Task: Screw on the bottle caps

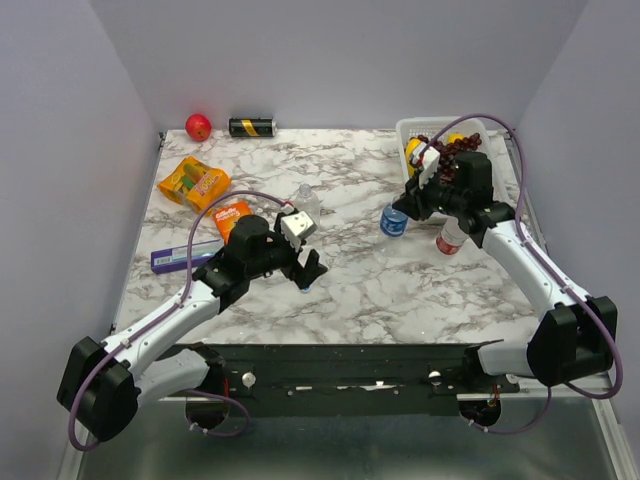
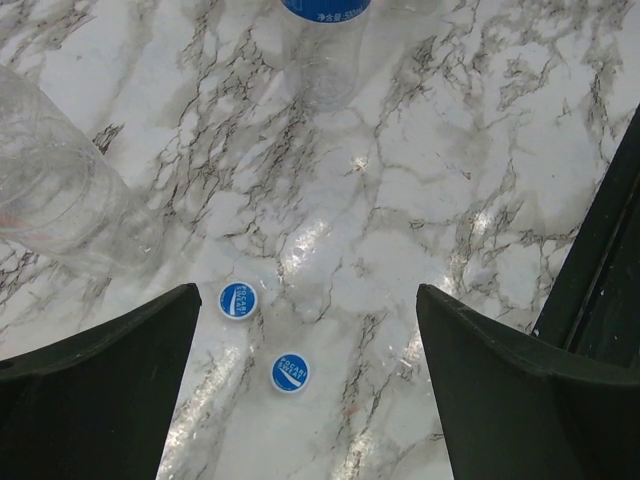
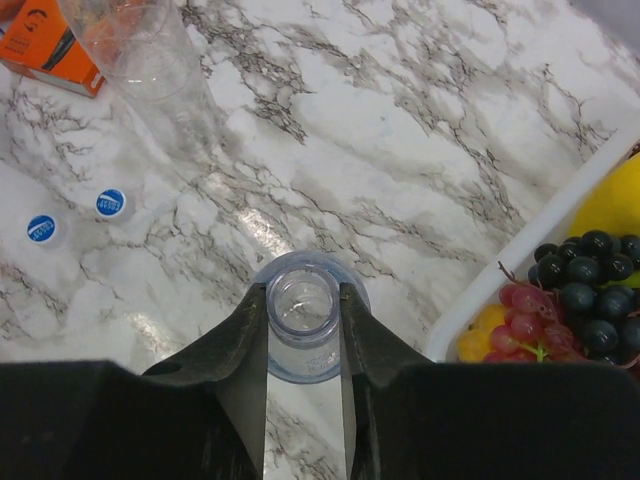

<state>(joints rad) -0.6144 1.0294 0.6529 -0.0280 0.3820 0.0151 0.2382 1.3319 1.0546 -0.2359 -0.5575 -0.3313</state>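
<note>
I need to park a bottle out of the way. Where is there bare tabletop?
Bare marble lies in front, between the left gripper and the red-labelled bottle, and at the back between the can and the fruit basket. The left side is crowded with snack packs.

red ball [image 1: 198, 126] | black-gold can [image 1: 252, 127] | yellow snack bag [image 1: 194, 183] | orange box [image 1: 233, 218] | white fruit basket [image 1: 402, 131]

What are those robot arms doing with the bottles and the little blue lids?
They are getting ready to screw caps onto bottles. The right gripper is pinching the open neck of the blue-labelled bottle, which stands upright. The left gripper is open and hovers over two blue caps lying on the marble table, near the plain bottle. The pinched bottle has no cap on it yet.
</note>
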